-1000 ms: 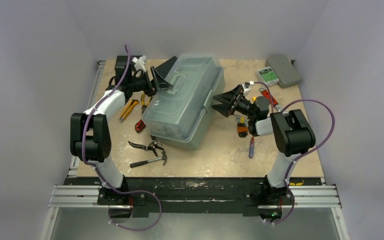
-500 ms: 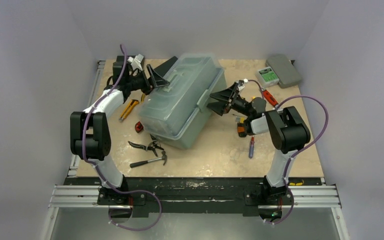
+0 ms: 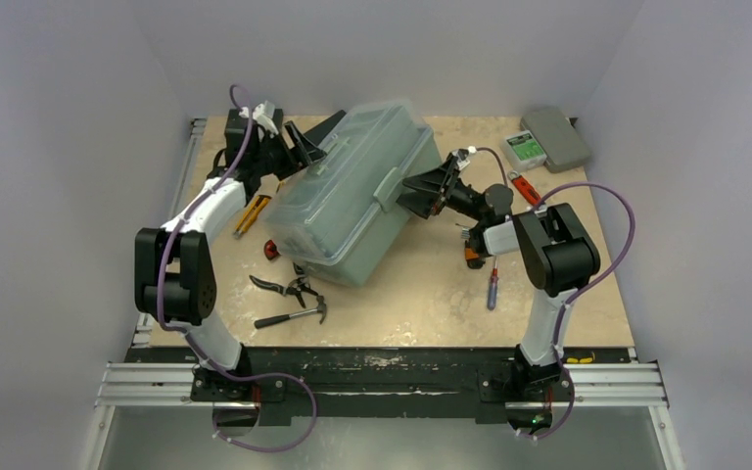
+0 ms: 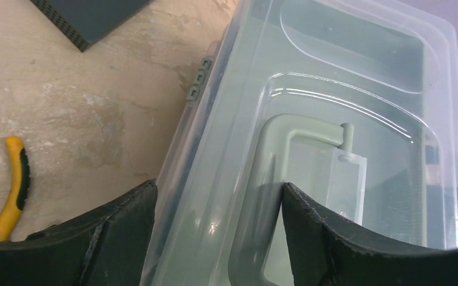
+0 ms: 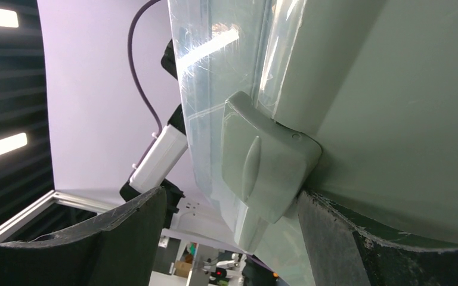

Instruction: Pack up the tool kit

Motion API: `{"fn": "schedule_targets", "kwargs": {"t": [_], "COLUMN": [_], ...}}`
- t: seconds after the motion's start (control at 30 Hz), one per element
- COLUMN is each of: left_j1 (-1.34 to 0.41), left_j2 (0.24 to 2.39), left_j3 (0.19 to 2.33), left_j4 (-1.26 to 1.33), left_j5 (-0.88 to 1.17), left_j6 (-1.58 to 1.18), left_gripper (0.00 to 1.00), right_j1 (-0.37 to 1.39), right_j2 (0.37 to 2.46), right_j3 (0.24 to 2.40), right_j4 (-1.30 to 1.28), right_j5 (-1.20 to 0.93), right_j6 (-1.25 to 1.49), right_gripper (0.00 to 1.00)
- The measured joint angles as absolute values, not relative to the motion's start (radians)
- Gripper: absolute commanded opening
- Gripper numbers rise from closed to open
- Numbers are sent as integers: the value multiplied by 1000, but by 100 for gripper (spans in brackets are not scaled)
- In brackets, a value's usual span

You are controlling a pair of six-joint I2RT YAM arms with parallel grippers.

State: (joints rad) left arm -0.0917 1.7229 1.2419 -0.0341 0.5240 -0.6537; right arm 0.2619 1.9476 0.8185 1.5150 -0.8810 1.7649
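The sage-green toolbox [image 3: 352, 196] with its translucent lid shut sits tilted and slewed in the middle of the table. My left gripper [image 3: 305, 150] is open at its far-left top. In the left wrist view the left gripper [image 4: 219, 185] straddles the lid's edge and one leg of the top handle [image 4: 274, 155]. My right gripper [image 3: 419, 191] is open at the box's right end. In the right wrist view the right gripper [image 5: 231, 193] has the end latch [image 5: 262, 161] between its fingers, one finger [image 5: 358, 238] against the box wall, the other free.
Loose tools lie left of the box: yellow pliers [image 3: 252, 212], a yellow knife [image 3: 274, 249], cutters [image 3: 289, 287] and a hammer [image 3: 294, 313]. A blue screwdriver [image 3: 492, 289] and red tool [image 3: 526, 188] lie right. A grey case [image 3: 555, 137] and black box [image 3: 328, 125] sit at the back.
The toolbox has turned clockwise and tipped up. My right gripper has pushed up and left into its latch end and narrowed. The left gripper has shifted slightly farther back.
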Motion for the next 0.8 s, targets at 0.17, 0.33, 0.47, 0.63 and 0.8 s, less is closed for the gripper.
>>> {"fn": "schedule_targets", "kwargs": {"t": [0.17,0.33,0.47,0.63,0.8], "left_j1": [-146,-215,-258,-336,-382], "left_j2": [1692,1677,1657,1637,1640], "left_j3": [1246,1257,1259,1285,1322], "left_j4": [-59,-72,-101,-136,-202], "left_j5": [374,182,65,-100,-223], "left_j6": [-631,-620,-627,-598,-589], "left_gripper": [43,43,43,43,43], "right_j1": [260,254,245,242,235], "right_j2": [1959,1978,1989,1991,1995], "right_j3": [821,833,835,857,857], "right_j4": [1522,1527,1530,1520,1508], "right_j5": [-873,-865,-849,-814,-804], "right_j6": [1760,1759,1761,1749,1718], "right_gripper": [71,66,64,54,49]}}
